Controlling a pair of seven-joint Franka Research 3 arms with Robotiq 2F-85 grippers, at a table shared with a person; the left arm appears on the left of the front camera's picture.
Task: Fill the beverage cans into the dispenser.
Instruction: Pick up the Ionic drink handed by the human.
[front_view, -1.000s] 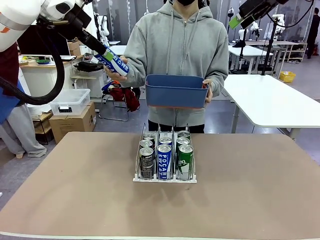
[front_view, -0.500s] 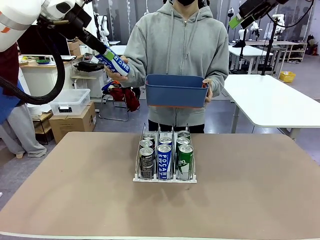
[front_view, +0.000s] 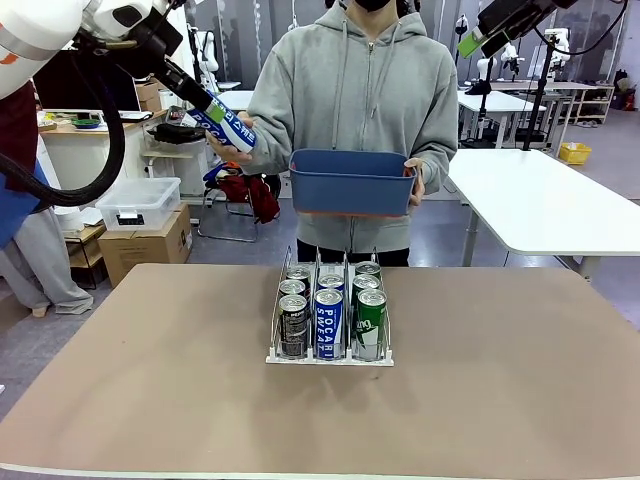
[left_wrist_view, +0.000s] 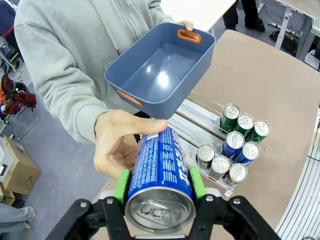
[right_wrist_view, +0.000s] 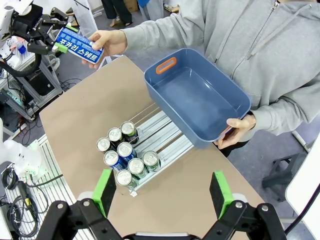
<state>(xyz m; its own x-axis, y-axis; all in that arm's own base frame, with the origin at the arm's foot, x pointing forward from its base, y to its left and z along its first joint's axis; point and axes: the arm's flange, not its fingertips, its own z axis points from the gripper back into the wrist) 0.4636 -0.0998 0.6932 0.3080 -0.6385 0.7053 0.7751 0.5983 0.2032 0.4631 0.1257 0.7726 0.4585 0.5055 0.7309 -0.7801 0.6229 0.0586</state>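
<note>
My left gripper (front_view: 212, 108) is raised high at the left and shut on a blue POCARI SWEAT can (front_view: 230, 124). The green pads (left_wrist_view: 121, 186) press both sides of that can (left_wrist_view: 160, 170), its silver top facing the wrist camera. The person's hand (left_wrist_view: 120, 142) is still on the can's far end. The dispenser (front_view: 330, 358) stands mid-table with several cans (front_view: 328, 318) in its three lanes: black, blue and green. My right gripper (right_wrist_view: 162, 192) hangs open high above the table, at the top right (front_view: 468, 42) in the front view, with nothing between its fingers.
The person stands at the far side and holds an empty blue bin (front_view: 352, 183) in the other hand, above the dispenser's far end. A white table (front_view: 540, 200) lies off to the right. A clear box (front_view: 140, 203) and a carton sit on the floor at the left.
My left gripper has closed on the blue can that the person holds out. The can has barely shifted. The right arm and the bin have stayed put.
</note>
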